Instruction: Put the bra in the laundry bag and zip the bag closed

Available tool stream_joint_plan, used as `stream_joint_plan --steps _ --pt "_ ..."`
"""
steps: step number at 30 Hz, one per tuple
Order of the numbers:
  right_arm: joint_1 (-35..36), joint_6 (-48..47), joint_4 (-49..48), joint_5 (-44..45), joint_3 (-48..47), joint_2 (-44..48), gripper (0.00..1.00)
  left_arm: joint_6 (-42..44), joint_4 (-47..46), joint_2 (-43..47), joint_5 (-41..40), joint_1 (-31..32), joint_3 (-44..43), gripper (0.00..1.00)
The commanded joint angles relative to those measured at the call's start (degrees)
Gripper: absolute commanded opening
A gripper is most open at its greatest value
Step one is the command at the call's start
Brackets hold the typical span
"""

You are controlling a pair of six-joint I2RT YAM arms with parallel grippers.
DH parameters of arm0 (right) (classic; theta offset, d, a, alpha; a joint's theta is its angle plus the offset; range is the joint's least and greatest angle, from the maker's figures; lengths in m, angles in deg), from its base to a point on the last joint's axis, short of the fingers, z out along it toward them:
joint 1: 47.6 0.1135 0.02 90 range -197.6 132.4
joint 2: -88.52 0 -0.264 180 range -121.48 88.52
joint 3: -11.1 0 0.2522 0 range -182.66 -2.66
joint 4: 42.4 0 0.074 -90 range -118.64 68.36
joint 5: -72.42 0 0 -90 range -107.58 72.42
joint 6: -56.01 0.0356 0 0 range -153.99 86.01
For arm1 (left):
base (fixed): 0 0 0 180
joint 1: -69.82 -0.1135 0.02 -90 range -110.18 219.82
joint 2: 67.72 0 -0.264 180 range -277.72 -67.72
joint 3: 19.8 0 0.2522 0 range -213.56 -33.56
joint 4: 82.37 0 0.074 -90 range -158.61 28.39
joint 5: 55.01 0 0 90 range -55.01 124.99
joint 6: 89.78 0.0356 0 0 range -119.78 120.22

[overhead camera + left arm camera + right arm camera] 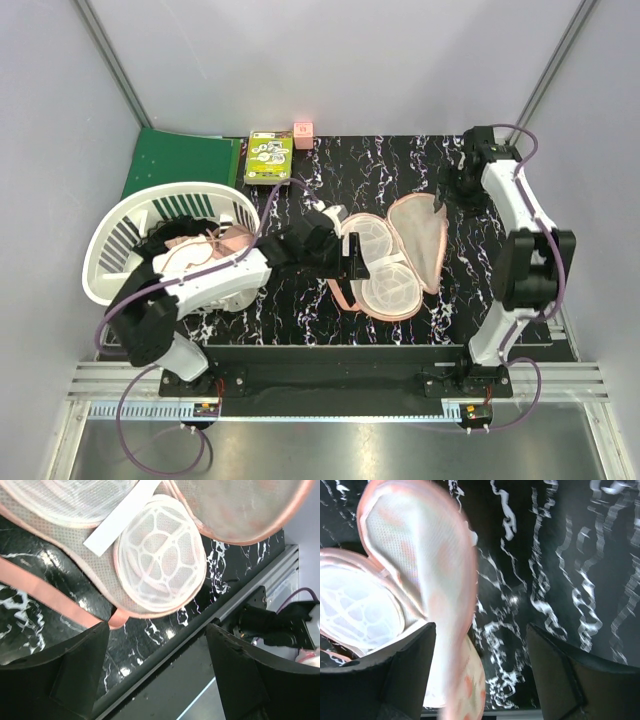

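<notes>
The laundry bag (392, 262) lies open on the black marbled table, its white mesh cups up and its patterned lid folded right. The bra (233, 240) lies salmon-pink on the clothes in the white basket, partly under my left arm. My left gripper (351, 257) is open and empty at the bag's left edge. In the left wrist view it (157, 626) hangs over the table top, just below a mesh cup of the bag (160, 565). My right gripper (447, 198) is open by the lid's far end. The blurred lid (420, 560) rises beside my left finger (481, 626).
A white slatted basket (110, 262) with black and white clothes stands at the left. A green mat (185, 160), a green box (270, 158) and a small pink block (303, 129) sit at the back. The metal rail (260, 575) runs along the front edge.
</notes>
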Motion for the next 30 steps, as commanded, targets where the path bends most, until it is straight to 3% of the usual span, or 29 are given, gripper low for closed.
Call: stream_joint_plan --steps 1,6,8,11,14,17,23,26,30 --pt "4.9 6.3 0.7 14.6 3.2 14.9 0.81 -2.8 -6.9 -5.0 2.3 -0.2 -4.2 0.79" --pt "10.2 8.2 -1.1 15.9 8.6 22.7 0.82 -0.9 -5.2 -8.7 1.5 -0.7 -7.8 0.75" --pt "11.6 8.7 -5.1 9.1 13.8 26.5 0.80 2.2 -1.1 -7.1 -1.9 -1.1 -8.8 0.76" --pt "14.4 12.3 -11.7 -1.3 24.8 28.2 0.78 5.5 1.5 -0.1 -2.9 -1.6 -7.2 0.78" --pt "18.8 16.6 -17.3 -1.3 34.7 27.6 0.76 6.6 6.8 6.7 -1.8 -3.7 -6.4 0.81" --pt "23.5 19.9 -19.3 1.9 37.2 25.6 0.76 6.0 10.7 15.6 -1.5 -8.5 -2.4 0.84" --pt "32.8 28.5 -27.9 2.4 44.4 23.1 0.75 7.4 22.4 31.8 2.6 -29.0 0.1 0.90" --pt "35.2 33.5 -33.6 3.1 48.7 22.0 0.74 9.4 30.6 33.0 -1.0 -35.9 -3.9 0.94" --pt "38.8 40.3 -44.1 -0.7 52.8 20.7 0.75 11.1 37.9 29.8 2.1 -47.2 -6.4 0.91"
